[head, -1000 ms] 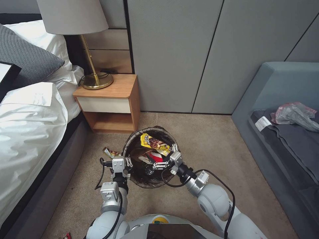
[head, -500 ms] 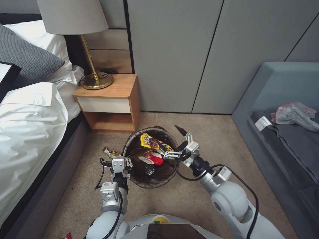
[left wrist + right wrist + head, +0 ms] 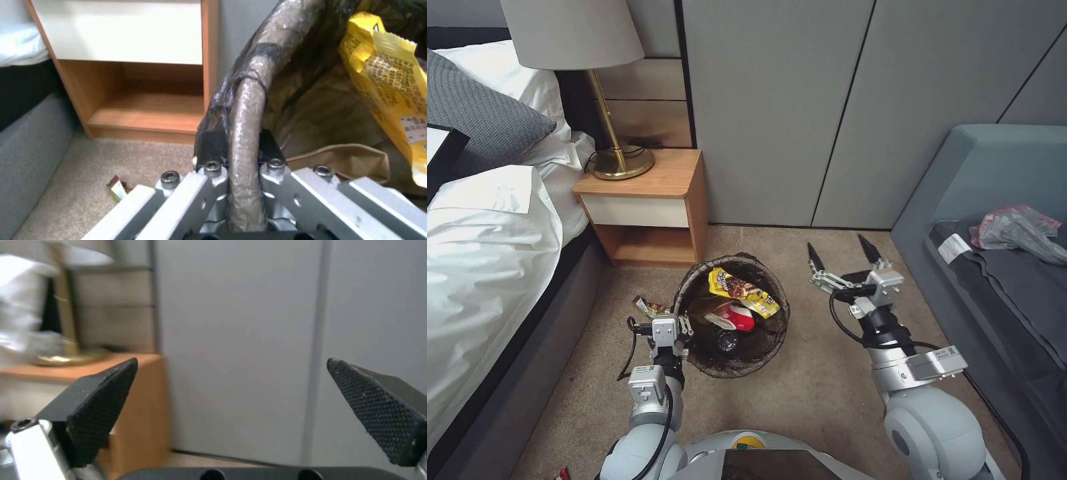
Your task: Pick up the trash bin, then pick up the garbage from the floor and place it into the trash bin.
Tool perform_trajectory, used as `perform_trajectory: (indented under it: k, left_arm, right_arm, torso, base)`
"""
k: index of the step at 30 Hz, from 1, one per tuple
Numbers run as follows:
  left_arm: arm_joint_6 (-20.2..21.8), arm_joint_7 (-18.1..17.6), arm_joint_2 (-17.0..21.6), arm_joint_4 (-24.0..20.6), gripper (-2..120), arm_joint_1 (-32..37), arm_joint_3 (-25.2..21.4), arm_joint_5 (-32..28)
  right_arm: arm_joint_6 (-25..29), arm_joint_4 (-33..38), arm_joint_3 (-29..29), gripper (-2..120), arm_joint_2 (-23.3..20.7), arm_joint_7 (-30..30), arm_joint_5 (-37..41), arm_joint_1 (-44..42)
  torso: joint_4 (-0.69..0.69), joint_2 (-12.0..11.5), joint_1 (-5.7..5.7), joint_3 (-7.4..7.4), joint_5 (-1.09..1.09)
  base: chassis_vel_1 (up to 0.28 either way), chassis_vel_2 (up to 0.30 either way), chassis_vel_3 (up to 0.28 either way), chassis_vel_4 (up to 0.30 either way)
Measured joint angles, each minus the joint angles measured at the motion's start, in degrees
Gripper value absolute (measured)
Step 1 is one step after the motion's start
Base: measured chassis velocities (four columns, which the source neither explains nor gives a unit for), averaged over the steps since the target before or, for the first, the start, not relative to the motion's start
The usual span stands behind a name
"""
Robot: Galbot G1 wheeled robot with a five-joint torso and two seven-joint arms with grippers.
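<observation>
A small wrapper [image 3: 650, 307] lies on the carpet beside the bed. The left gripper [image 3: 684, 329] clamps its fingers on the rim of the trash bin [image 3: 774, 333], which holds a yellow snack packet [image 3: 740, 291] and other garbage. To its right, well apart from the bin, the right gripper [image 3: 842, 252] hangs with fingers spread wide and empty.

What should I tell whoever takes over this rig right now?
Left tool: shut on the trash bin rim, left side.
Right tool: open, empty, right of the bin, above the carpet.
Done: yellow snack packet, tan paper bag and red-and-white wrapper lie in the bin.
Left: one small wrapper on the carpet, left of the bin, by the nightstand, and a red one nearer the robot.
</observation>
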Motion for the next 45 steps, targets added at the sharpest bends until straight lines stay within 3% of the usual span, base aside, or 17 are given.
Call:
perform_trajectory:
  k: [6,8,11,23,45]
  left_arm:
    - [0.00,0.01,0.01,0.00,0,-0.01,0.00,0.00]
    - [0.00,0.00,0.00,0.00,0,0.00,0.00,0.00]
    - [0.00,0.00,0.00,0.00,0,0.00,0.00,0.00]
    - [0.00,0.00,0.00,0.00,0,0.00,0.00,0.00]
    - [0.00,0.00,0.00,0.00,0,0.00,0.00,0.00]
  right_arm:
    - [-4.93,4.87,3.80,100,6.22,9.91,-8.20,-7.01]
    - [-4.59,2.67,4.58,100,9.75,11.64,-13.16,-8.95]
    - [-2.86,-0.41,4.64,100,11.62,12.97,-14.34,-9.77]
    - [3.86,-3.60,5.73,100,11.83,13.76,-15.15,-9.18]
    - [3.61,-5.24,3.64,100,11.24,13.21,-17.20,-5.67]
  torso:
    - [-0.06,0.00,0.00,-0.01,-0.02]
    - [-0.03,0.00,0.00,0.00,-0.01]
    - [-0.03,0.00,0.00,0.00,-0.01]
    - [-0.03,0.00,0.00,0.00,-0.01]
    - [-0.03,0.00,0.00,0.00,-0.01]
  base:
    - [0.000,0.000,0.000,0.000]
    - [0.000,0.000,0.000,0.000]
    - [0.000,0.000,0.000,0.000]
    - [0.010,0.015,0.016,0.014]
    - [0.104,0.109,0.107,0.100]
